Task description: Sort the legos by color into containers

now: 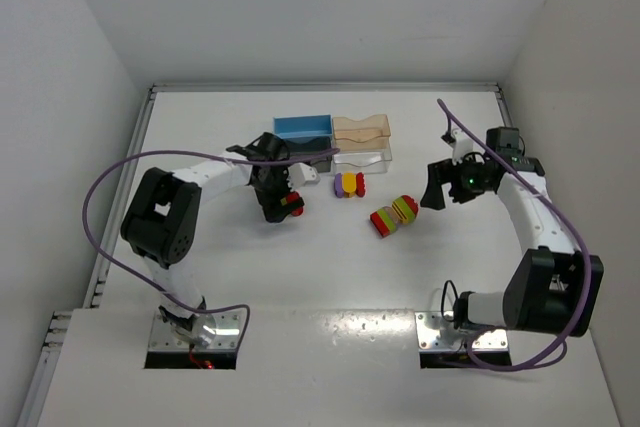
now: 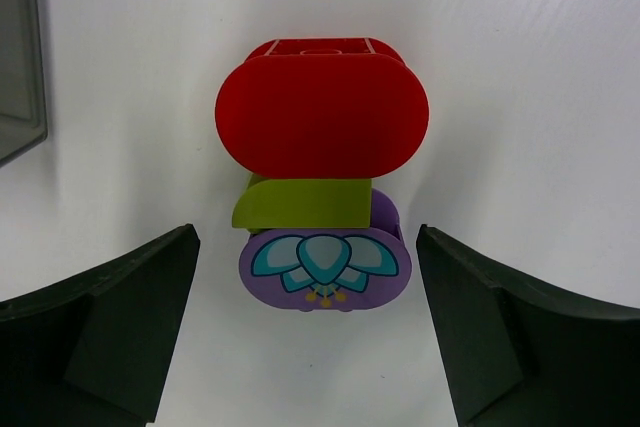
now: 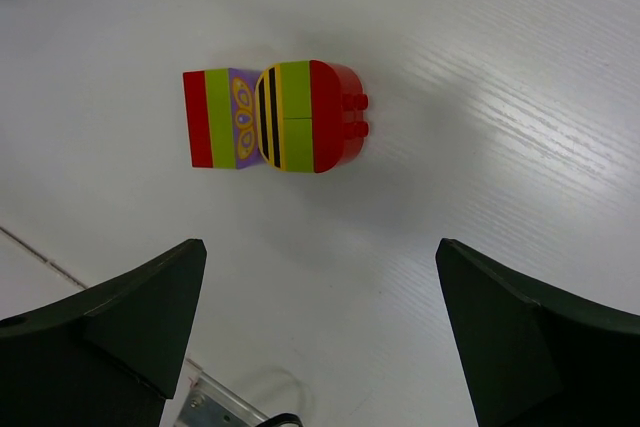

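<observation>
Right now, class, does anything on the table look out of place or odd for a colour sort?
Yes: the three brick clumps, left, middle and right, lie outside the bins, each mixing colours, so none can go in whole. Nothing looks spilled or broken.

Brick clump (image 3: 275,115): laid flat on the table (image 3: 520,77), studs turned rightward.
Right gripper (image 3: 320,252): jaws spread wide, clump untouched.

One lego clump (image 2: 320,147) is red, lime green and purple with a blue-green flower. A second clump (image 3: 275,115) has red, green, purple and yellow-and-black stripes.
</observation>
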